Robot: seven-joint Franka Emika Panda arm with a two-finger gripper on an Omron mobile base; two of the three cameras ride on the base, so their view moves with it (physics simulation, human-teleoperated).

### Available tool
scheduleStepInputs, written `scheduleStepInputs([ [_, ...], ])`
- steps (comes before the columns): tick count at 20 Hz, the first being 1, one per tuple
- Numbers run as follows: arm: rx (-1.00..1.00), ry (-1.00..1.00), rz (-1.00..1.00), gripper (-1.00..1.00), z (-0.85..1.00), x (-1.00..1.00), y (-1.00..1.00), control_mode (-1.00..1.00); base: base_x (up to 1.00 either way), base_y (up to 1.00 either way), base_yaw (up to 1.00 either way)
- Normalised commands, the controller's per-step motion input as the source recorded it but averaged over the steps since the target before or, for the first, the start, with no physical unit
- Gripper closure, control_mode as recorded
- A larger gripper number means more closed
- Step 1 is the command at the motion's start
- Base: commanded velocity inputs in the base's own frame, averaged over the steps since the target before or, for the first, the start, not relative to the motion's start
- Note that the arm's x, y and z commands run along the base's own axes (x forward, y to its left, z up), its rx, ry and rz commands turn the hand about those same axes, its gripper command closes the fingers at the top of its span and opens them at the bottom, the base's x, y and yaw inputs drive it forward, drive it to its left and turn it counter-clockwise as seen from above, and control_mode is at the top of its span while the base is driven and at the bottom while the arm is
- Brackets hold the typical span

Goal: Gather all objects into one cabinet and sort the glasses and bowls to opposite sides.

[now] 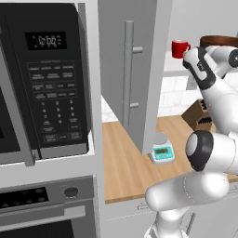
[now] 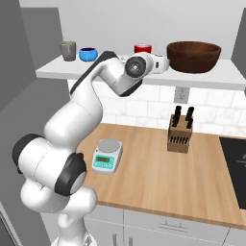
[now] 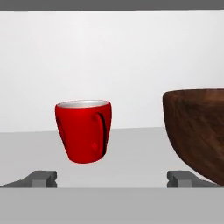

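Note:
The red mug (image 3: pixel 84 130) stands upright on the white cabinet shelf (image 2: pixel 91 70), its handle turned toward the hand camera. My gripper (image 3: pixel 112 179) is open and level with the shelf, a short way in front of the mug, with nothing between its fingertips (image 3: pixel 43 178). The dark brown bowl (image 3: pixel 199 129) sits just right of the mug, close to the right finger. In the right base view the mug (image 2: pixel 142 48) and the bowl (image 2: pixel 193 56) stand behind my hand (image 2: pixel 160 63). The small blue vessel (image 2: pixel 88 54) rests farther left on the same shelf.
A grey cup (image 2: pixel 67 50) stands at the shelf's left end. The open grey cabinet door (image 1: pixel 130 69) hangs left of the arm. On the wooden counter (image 2: pixel 144 178) below are a kitchen scale (image 2: pixel 106 156) and a knife block (image 2: pixel 180 130). A microwave (image 1: pixel 46 79) is far left.

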Motion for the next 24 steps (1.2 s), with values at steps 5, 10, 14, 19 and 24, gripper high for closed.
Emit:
scheduleStepInputs([
  [5, 0.0, 0.03, 0.0, -1.0, 0.0, 0.27, 0.02, -1.0, 0.0, 0.0, 0.0],
  [10, 0.0, 0.03, 0.0, -1.0, 0.0, 0.3, 0.0, -1.0, 0.0, 0.0, 0.0],
  [14, 0.0, 0.0, 0.0, -1.0, 0.0, 0.01, 0.0, -1.0, 0.0, 0.0, 0.0],
  [19, 0.0, 0.0, 0.0, -1.0, 0.0, 0.1, 0.0, -1.0, 0.0, 0.0, 0.0],
  [24, 0.0, 0.0, 0.0, -1.0, 0.0, 0.21, 0.0, -1.0, 0.0, 0.0, 0.0],
])
